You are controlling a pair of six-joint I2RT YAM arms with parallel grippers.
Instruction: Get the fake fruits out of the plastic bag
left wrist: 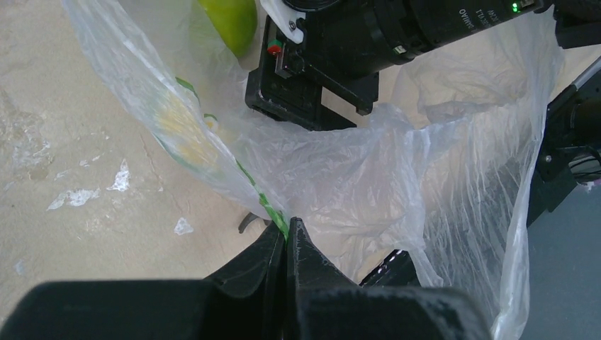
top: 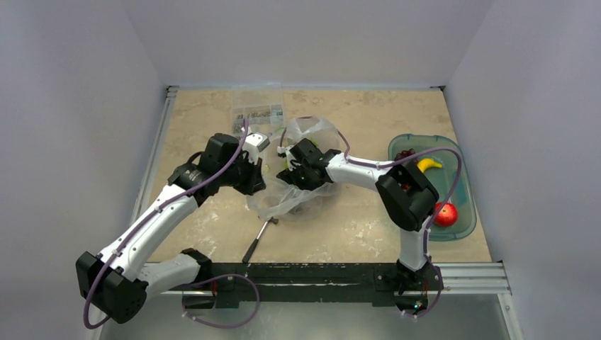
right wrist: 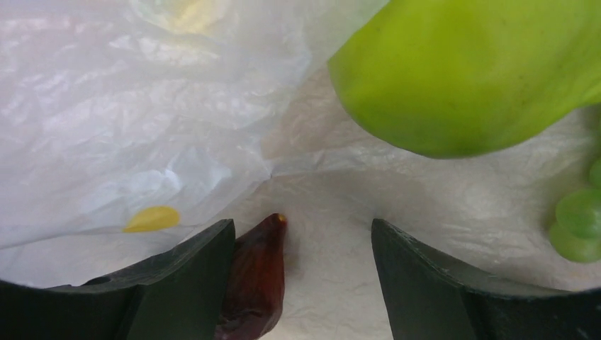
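Left wrist view has the left gripper [left wrist: 287, 225] pinched fully closed on the green-striped edge of the thin, crinkly transparent plastic bag [left wrist: 368, 170], holding its mouth up off the beige table [left wrist: 71, 142]. The right gripper [right wrist: 301, 234] is inside the bag with its jaws wide apart and only a small dark fruit between them. A large glossy green plastic fruit [right wrist: 468, 71] lies just ahead and to the right of that gap, the small dark red-brown fruit [right wrist: 255, 283] sits against the left finger, and pale green plastic grapes [right wrist: 577, 219] show at the right edge.

Closing from this pose would likely catch only bag film or nudge the dark piece, since the green fruit is off-centre. Its smooth, rounded skin could also squirt out of a shallow grip. If film is trapped along with a fruit, pulling back may drag the bag out of the left gripper's narrow pinch, or tear it. A yellow plastic banana [top: 429, 164] and a red plastic fruit [top: 445, 214] already lie in the teal tray [top: 468, 225].
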